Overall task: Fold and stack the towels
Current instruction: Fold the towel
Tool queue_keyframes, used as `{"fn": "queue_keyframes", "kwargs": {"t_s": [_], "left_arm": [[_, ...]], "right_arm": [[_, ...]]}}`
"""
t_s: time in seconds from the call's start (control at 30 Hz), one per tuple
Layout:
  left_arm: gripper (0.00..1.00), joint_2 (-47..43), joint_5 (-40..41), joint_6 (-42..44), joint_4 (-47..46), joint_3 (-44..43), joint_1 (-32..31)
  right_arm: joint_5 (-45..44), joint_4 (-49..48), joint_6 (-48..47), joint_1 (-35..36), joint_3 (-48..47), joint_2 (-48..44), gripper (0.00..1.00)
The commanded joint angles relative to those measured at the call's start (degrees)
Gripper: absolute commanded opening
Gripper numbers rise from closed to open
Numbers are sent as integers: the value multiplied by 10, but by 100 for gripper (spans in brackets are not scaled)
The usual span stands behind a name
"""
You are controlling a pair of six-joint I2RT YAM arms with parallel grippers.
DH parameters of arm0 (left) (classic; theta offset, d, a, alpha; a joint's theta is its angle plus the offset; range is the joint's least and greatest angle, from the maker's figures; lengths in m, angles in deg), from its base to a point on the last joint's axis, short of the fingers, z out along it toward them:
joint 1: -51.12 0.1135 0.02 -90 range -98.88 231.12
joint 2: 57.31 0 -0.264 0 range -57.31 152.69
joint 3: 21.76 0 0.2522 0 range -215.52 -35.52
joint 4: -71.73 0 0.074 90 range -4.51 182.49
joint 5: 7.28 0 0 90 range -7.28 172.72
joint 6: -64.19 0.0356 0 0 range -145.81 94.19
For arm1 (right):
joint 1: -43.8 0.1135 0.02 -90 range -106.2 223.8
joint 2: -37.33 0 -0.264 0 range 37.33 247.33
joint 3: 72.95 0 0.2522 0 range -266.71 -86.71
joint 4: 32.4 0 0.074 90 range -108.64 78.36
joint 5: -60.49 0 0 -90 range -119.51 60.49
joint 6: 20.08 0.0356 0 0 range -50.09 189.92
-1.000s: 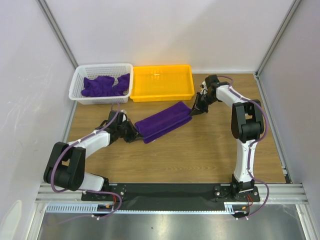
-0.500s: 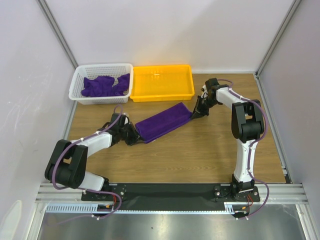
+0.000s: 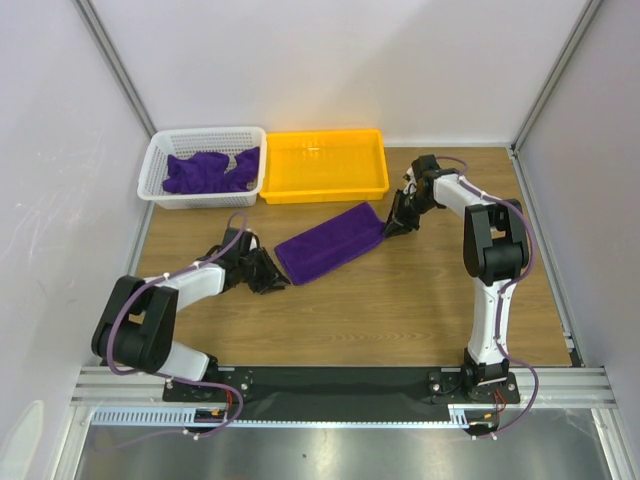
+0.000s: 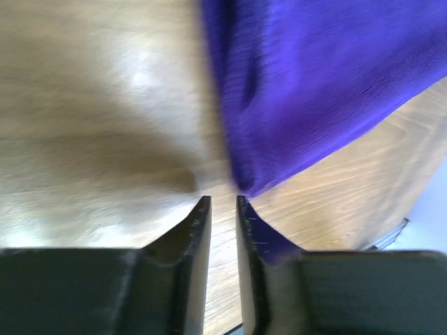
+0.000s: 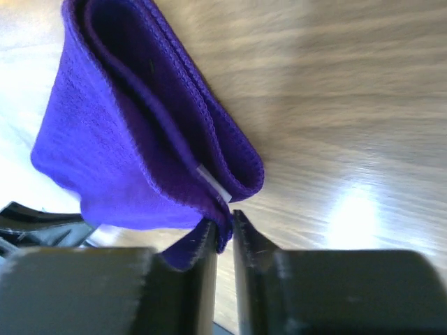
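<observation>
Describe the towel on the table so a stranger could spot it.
On the wooden table, just before the yellow tray, a purple towel lies slantwise. Unlike the crumpled towels in the white basket, it is folded into a flat strip.

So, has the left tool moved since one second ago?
Yes, slightly. The left tool has shifted down in the top view, farther from the white basket, which stays in place.
</observation>
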Motion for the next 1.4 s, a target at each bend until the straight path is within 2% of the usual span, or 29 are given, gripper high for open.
{"fn": "queue_keyframes", "kwargs": {"t_s": [0.0,0.03,0.07,0.1,0.17,0.3,0.4,0.57,0.7,0.83,1.07,1.37], "left_arm": [[35,-24,31,24,49,-6,1],[39,-30,37,29,59,-20,1],[44,-40,41,33,81,-30,1],[53,-45,43,42,92,-50,1],[55,-60,54,48,132,-78,2],[65,-78,81,79,178,-174,2],[65,-74,82,94,187,-229,1],[62,-55,50,59,79,-228,-3],[53,-17,52,-9,-9,-193,-11],[45,24,62,-42,-90,-148,-18],[31,102,109,-54,-98,-142,-18],[25,196,127,-54,-113,-165,-12]], "right_arm": [[-35,1,-21,-16,-32,-8,25],[-34,6,-24,-16,-37,-9,29],[-34,14,-31,-16,-50,-10,40],[-35,31,-34,-16,-57,-13,43],[-34,46,-43,-15,-78,-17,50],[-47,84,-54,-12,-106,-36,55],[-57,89,-55,-12,-120,-59,53],[-33,49,-27,5,-135,-81,45],[-14,-44,-8,29,-120,-66,42],[9,-101,0,39,-108,-26,38],[-4,-135,-22,41,-98,21,34],[-64,-181,-34,40,-16,26,31]]}}
